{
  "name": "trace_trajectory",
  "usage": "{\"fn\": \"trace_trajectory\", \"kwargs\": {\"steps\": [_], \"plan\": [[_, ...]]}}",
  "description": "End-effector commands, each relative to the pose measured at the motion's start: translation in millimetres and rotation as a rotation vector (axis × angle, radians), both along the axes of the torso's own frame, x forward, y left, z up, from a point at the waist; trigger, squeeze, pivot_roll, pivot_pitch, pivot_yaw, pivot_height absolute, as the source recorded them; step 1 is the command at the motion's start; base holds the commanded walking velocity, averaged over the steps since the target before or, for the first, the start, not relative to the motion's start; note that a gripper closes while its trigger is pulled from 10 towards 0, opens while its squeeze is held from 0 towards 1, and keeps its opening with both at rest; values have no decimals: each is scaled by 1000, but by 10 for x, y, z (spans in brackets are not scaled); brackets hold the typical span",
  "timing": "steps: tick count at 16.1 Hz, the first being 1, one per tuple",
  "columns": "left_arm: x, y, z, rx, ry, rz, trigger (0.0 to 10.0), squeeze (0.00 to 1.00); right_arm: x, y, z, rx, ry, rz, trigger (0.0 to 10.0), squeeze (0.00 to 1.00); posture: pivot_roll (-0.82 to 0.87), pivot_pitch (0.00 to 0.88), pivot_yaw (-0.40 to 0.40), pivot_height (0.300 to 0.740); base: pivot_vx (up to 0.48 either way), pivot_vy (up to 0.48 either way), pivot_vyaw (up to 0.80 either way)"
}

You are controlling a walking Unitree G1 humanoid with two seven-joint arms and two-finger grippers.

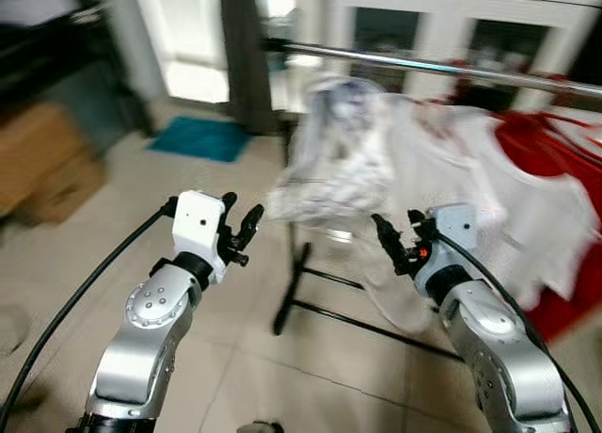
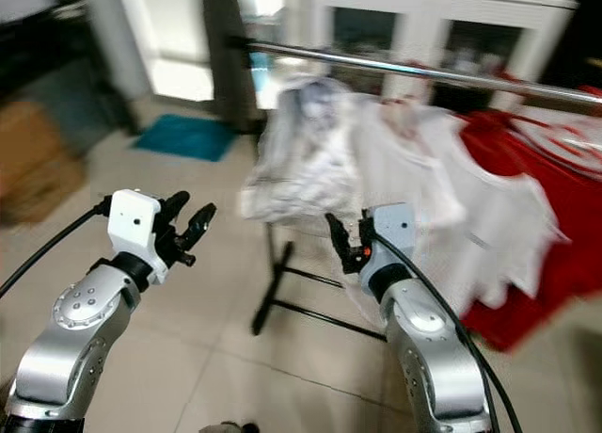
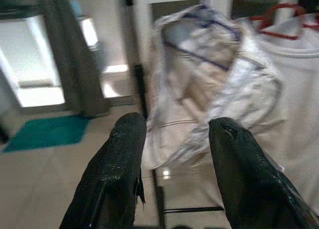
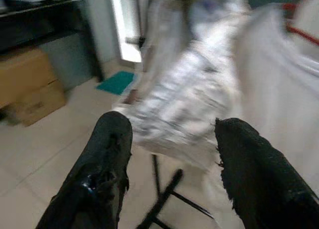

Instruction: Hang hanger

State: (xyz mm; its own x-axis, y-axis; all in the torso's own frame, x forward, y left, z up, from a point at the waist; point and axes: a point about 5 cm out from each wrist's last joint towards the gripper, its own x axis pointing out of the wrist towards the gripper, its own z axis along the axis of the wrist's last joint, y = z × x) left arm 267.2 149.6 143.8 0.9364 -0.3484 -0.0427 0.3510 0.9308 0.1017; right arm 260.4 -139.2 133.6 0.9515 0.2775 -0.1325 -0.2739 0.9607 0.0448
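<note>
The head views were blurred, yet the main things could be made out. A metal clothes rail [image 1: 442,68] ran across the upper part of the scene on a black floor stand [image 1: 299,282], and several garments hung from it. Nearest the robot's left end of the rail hung a pale cloth garment, carried on a hanger [image 3: 207,12] whose dark purple arms and hook showed in the garment's open neck in the left wrist view. Just beside it hung a white shirt [image 1: 508,184], and beyond that a red garment [image 1: 574,169]; red hangers [image 3: 279,27] showed at the shirt's shoulders. The left gripper [image 1: 246,228] was raised before the robot, well short of the pale garment and touching nothing; its two black fingers [image 3: 112,174] stood apart with only air between them. The right gripper [image 1: 397,240] was raised just below the bottom edge of the pale garment, near it, though whether it touched could not be told through the blur; its fingers [image 4: 99,174] were likewise spread and held nothing. Past the stand lay a pale tiled floor [image 1: 235,358] with a teal mat [image 1: 199,136] before a bright doorway, and cardboard boxes [image 1: 42,165] stood at the robot's far left. A white cabinet with glass doors [image 1: 451,24] stood behind the rail.
</note>
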Motion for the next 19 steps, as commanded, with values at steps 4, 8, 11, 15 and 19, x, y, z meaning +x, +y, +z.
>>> {"fn": "trace_trajectory", "kwargs": {"steps": [4,8,11,15,19], "plan": [[5,-24,18,17,-9,-22,10000,0,31,14,39,-26,-33,18,10000,471,-50,14,48,740,278,0,0],[-5,-27,24,19,-8,-33,10000,0,49,39,52,-45,-44,33,10000,471,-44,17,46,740,298,0,138],[-10,-34,22,24,-6,-41,10000,0,59,53,83,-54,-67,26,10000,459,-42,19,46,740,314,0,800],[-6,-53,19,28,-4,-57,10000,0,92,22,155,-47,-96,3,10000,0,-43,19,49,740,313,0,0],[-20,-62,11,34,-1,-72,10000,0,153,5,243,-57,-131,-23,10000,0,-38,20,45,740,314,0,0]]}}
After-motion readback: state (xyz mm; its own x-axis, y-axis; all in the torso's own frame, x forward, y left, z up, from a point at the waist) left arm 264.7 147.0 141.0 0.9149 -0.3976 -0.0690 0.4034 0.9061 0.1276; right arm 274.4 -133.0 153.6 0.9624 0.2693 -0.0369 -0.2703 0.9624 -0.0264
